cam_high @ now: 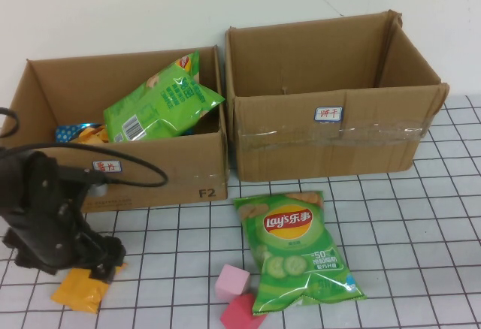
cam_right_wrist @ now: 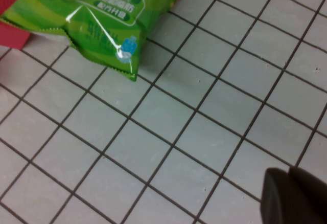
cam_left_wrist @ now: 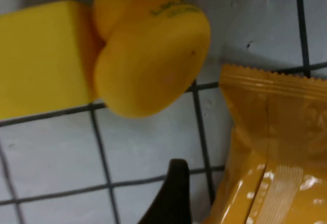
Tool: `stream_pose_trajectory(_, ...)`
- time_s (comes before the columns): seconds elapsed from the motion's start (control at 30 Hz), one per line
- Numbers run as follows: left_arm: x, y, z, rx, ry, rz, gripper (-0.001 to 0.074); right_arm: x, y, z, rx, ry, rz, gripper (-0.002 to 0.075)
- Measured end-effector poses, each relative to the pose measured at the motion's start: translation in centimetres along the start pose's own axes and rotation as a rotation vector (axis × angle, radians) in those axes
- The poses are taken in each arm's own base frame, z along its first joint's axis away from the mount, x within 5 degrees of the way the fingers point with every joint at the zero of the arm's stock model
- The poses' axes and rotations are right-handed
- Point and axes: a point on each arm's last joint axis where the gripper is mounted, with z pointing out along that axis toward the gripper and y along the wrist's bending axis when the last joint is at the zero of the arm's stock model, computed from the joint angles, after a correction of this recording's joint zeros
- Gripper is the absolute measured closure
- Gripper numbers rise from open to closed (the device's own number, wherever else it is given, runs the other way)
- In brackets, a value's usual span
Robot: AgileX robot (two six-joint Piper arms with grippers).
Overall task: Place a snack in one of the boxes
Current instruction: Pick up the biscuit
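A small orange snack packet lies on the grid table at the front left. My left gripper is down on its far end. In the left wrist view the packet fills the space beside one dark finger; the jaws stand open around it. A green Lay's chip bag lies flat in the front middle and also shows in the right wrist view. Two open cardboard boxes stand behind: the left box and the right box. My right gripper is shut over bare table, outside the high view.
The left box holds a green chip bag and other packets. A pink block and a red block lie beside the Lay's bag. A yellow rubber duck and a yellow block sit by the left gripper.
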Motion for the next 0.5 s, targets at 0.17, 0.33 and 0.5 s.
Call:
stream_pose_trajectory(0.17, 0.0, -0.3, 2.0, 0.024, 0.081, -0.014, 0.0076, 0.0, 0.0, 0.0, -0.002, -0.004, -0.002, 0.0727)
stream_pose_trajectory(0.33, -0.1, -0.5, 2.1, 0.048, 0.114, -0.026, 0.0197, -0.1, 0.0, 0.0, -0.003, -0.006, 0.001, 0.0727)
stream_pose_trajectory(0.5, -1.1, -0.8, 1.2, 0.078, 0.106, -0.038, 0.0329, -0.1, 0.1, 0.0, -0.006, -0.012, 0.007, 0.0727)
